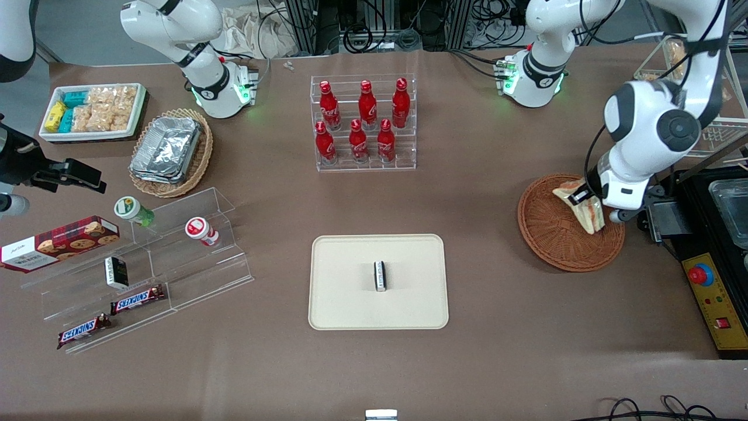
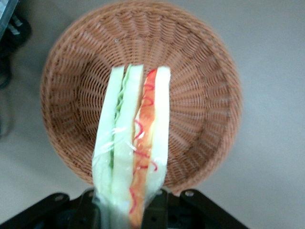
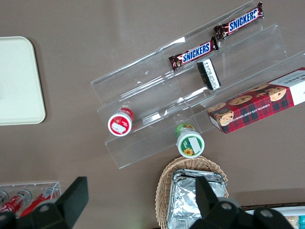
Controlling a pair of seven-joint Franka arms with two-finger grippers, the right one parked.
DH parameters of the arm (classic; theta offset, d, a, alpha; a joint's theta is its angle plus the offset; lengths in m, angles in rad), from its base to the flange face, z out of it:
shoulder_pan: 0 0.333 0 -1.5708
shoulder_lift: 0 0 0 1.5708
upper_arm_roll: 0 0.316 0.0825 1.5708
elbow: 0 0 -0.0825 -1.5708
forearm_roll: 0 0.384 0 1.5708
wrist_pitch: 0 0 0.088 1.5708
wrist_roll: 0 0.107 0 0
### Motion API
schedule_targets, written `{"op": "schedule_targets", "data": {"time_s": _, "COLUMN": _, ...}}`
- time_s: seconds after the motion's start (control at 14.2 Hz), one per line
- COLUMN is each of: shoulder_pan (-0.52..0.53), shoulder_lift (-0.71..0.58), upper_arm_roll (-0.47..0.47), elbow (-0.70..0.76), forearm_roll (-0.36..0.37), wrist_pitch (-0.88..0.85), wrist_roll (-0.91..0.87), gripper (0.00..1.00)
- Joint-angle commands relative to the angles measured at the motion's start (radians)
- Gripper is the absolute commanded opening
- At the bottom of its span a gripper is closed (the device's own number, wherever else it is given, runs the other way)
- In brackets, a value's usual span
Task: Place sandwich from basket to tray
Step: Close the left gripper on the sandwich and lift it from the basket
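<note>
The tray [image 1: 350, 304] sits low at center frame in the front view, a small dark packet [image 1: 380, 275] on it. At right, the end effector [image 1: 580, 196] is clamped on the sandwich [image 1: 591, 211], holding it above the basket [image 1: 549, 245], cut edge facing the wrist camera.

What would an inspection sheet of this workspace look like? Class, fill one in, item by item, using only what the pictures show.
Surface: brown table.
Job's things: sandwich held above the basket; tray nearer the front camera, carrying a small black-and-white packet.
Clutter: red bottles in a clear rack; Snickers bars and cookie box toward the parked arm's end.
Grippers: gripper over the basket, shut on the sandwich.
Cables: black cables at the table edge.
Surroundings: black control box with red button.
</note>
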Motion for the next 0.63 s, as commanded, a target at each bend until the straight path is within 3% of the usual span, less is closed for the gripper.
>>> {"op": "schedule_targets", "data": {"time_s": 0.0, "shoulder_pan": -0.008, "shoulder_lift": 0.033, "upper_arm_roll": -0.063, "elbow": 0.302, "forearm_roll": 0.012, "wrist_pitch": -0.292, "wrist_roll": 0.020, "gripper": 0.00}}
{"op": "schedule_targets", "data": {"time_s": 0.28, "shoulder_pan": -0.011, "shoulder_lift": 0.140, "upper_arm_roll": -0.143, "elbow": 0.565, "forearm_roll": 0.005, "wrist_pitch": -0.443, "wrist_roll": 0.179, "gripper": 0.00}}
{"op": "schedule_targets", "data": {"time_s": 0.56, "shoulder_pan": -0.023, "shoulder_lift": 0.264, "upper_arm_roll": -0.275, "elbow": 0.644, "forearm_roll": 0.010, "wrist_pitch": -0.444, "wrist_roll": 0.203, "gripper": 0.00}}
